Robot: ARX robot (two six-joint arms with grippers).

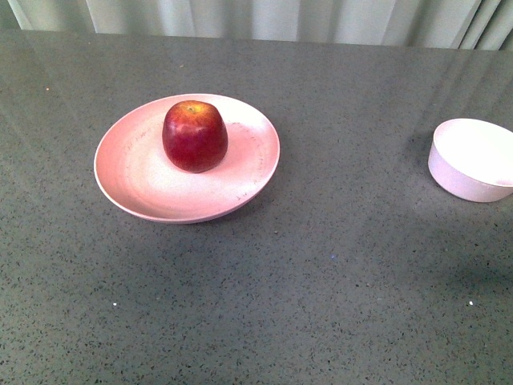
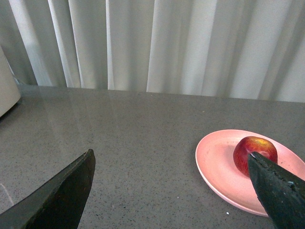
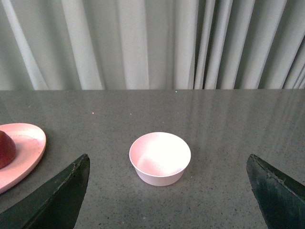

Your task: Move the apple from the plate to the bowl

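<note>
The dark red apple (image 1: 195, 135) sits upright on the wide pale pink plate (image 1: 128, 172) left of the table's middle in the front view. The small pale bowl (image 1: 473, 158) stands empty at the right edge. Neither arm shows in the front view. In the left wrist view my left gripper (image 2: 171, 160) is open and empty above bare table, with the apple (image 2: 252, 150) and plate (image 2: 214, 160) beside one finger. In the right wrist view my right gripper (image 3: 167, 164) is open and empty, the bowl (image 3: 159, 159) ahead between its fingers, and the plate's edge (image 3: 28, 148) to one side.
The grey speckled table (image 1: 321, 281) runs back to a pale curtain (image 1: 256, 16). A pale object (image 2: 7, 88) shows at the edge of the left wrist view.
</note>
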